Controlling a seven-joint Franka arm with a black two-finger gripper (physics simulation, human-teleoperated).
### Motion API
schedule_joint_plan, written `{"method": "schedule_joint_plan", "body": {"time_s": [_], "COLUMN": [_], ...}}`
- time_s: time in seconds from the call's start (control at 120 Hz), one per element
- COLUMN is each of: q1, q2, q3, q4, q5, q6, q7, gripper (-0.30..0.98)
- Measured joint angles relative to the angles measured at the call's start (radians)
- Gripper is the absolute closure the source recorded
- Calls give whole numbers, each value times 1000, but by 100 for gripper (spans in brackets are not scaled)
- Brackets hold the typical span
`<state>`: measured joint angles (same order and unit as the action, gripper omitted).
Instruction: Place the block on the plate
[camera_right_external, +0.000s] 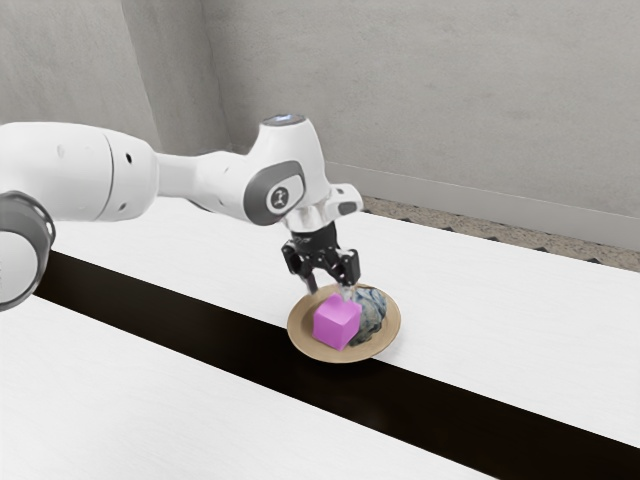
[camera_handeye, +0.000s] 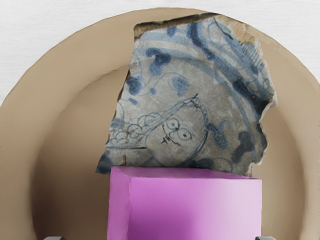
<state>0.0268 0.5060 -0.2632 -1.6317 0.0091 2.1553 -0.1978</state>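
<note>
The black gripper (camera_right_external: 331, 290) is low over the plate in the exterior view, its fingers spread apart and open. Just beneath them is the pink block (camera_right_external: 337, 321), resting on the tan round plate (camera_right_external: 305, 344) beside a blue-grey patterned shard. From the wrist view, the tips of the gripper (camera_handeye: 159, 238) peek in at the lower corners, one on each side of the block (camera_handeye: 195, 207), with a gap visible on the left. The plate (camera_handeye: 60, 115) surrounds both block and shard; the block's lower part is out of that view.
A blue-and-grey ceramic shard (camera_handeye: 185, 100) lies on the plate against or close to the block; in the exterior view the shard (camera_right_external: 371, 312) is on the block's right. A dark strip (camera_right_external: 440, 405) crosses the white table (camera_right_external: 530, 330) in front of the plate.
</note>
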Motion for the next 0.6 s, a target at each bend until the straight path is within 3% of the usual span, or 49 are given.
{"method": "schedule_joint_plan", "body": {"time_s": [0.108,0.4,0.6], "q1": [-8,-126,-136], "q2": [-45,-224,-411], "q3": [6,278,304], "q4": [-22,-63,-168], "q5": [4,19,70], "q6": [10,-28,-99], "q7": [-38,-55,-25], "gripper": [11,3,1]}}
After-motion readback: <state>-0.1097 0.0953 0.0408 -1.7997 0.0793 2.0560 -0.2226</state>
